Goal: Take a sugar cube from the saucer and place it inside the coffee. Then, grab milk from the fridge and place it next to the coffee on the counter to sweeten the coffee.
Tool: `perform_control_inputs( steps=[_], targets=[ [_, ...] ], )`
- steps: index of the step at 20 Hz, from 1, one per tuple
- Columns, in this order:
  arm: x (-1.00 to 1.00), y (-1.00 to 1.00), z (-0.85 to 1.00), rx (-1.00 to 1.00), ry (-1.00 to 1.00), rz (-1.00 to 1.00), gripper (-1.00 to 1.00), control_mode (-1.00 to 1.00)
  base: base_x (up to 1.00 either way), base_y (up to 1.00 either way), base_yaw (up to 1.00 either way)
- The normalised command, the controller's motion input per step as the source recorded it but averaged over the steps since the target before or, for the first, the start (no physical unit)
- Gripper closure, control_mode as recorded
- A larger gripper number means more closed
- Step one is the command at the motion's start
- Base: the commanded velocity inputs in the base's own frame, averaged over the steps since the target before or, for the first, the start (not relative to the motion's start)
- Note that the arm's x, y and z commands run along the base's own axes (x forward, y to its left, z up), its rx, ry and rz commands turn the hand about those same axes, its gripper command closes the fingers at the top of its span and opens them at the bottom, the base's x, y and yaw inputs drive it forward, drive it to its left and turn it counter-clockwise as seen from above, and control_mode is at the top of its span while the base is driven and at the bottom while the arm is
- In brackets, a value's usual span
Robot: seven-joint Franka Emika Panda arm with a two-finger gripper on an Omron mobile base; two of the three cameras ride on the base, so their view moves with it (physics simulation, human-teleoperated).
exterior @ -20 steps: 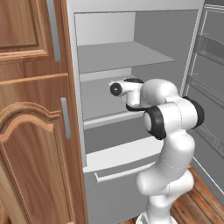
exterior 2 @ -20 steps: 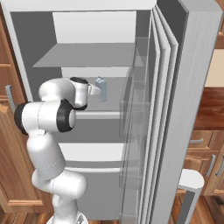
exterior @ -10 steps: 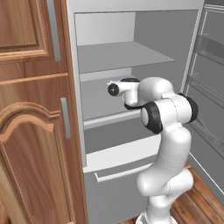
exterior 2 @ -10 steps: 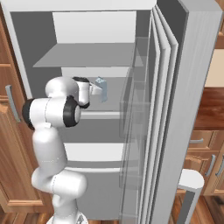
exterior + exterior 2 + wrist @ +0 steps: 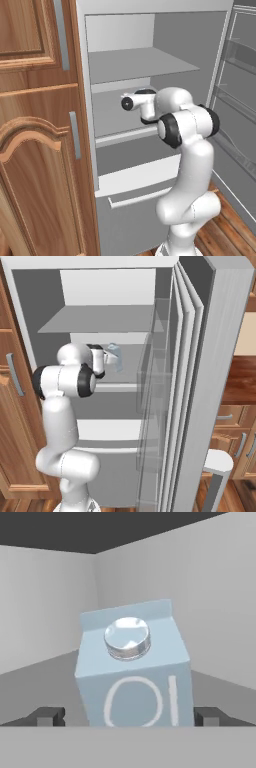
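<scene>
You are looking into the open fridge (image 5: 165, 65), with the arm reaching onto its middle shelf (image 5: 112, 112). In the hand view the milk (image 5: 134, 672) stands upright on that shelf, close in front of the camera, and its base is cut off by the bottom of the picture. Its round clear cap (image 5: 127, 638) sits on the sloped top at about 12 o'clock from the large printed marks on its front face. The two dark fingertips (image 5: 49, 716) show low at 8 and 4 o'clock of the carton, one on each side and clear of its walls, so the jaws are spread wide around it and grasp nothing.

From the right base view the gripper (image 5: 111, 360) is mostly hidden behind the white wrist, and you see just a pale blue sliver of the carton past it, at 3 o'clock from the hand. The glass racks of the open door (image 5: 165, 406) blur what lies behind them. From the left base view the wrist and elbow cover the carton, and the hand itself is hard to make out. The wooden cabinet (image 5: 35, 125) is cut off at the left edge.
</scene>
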Motion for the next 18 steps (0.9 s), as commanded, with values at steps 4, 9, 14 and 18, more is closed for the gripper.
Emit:
perform_control_inputs(
  steps=[4, 9, 14, 18],
  targets=[
    [0.28, 0.00, -0.04, -0.03, -0.01, 0.00, -1.00, -1.00, 0.00, 0.00, 0.00],
    [0.16, 0.00, -0.01, -0.03, -0.01, -0.02, -1.00, -1.00, 0.00, 0.00, 0.00],
    [0.02, 0.00, -0.01, -0.01, 0.00, -0.04, -1.00, -1.00, 0.00, 0.00, 0.00],
    [0.00, 0.00, -0.01, 0.00, 0.00, -0.02, -1.00, -1.00, 0.00, 0.00, 0.00]
  ],
)
